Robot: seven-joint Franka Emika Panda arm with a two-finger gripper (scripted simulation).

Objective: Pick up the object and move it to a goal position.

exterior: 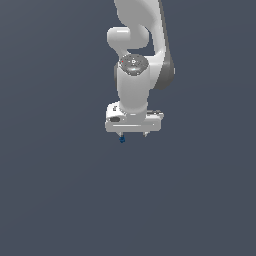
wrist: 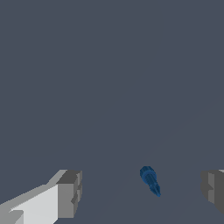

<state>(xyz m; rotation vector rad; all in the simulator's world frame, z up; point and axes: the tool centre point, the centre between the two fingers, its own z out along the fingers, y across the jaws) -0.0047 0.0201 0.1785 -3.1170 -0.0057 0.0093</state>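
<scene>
white gripper (exterior: 134, 134) hung with its fingers (wrist: 70, 192) spread apart, gripping nothing; the small dark-blue object (wrist: 150, 180) lay between them, nearer one finger, touching neither in the wrist view.

Arm (exterior: 142, 45): white Panda, descending from above, wrist vertical, hand pointing straight down. Gripper (exterior: 134, 134): two short fingers (wrist: 70, 192) spread wide apart, jaws parted, nothing clamped between them.

No text, label, brand, number or sign can be read anywhere in the two views.
</scene>
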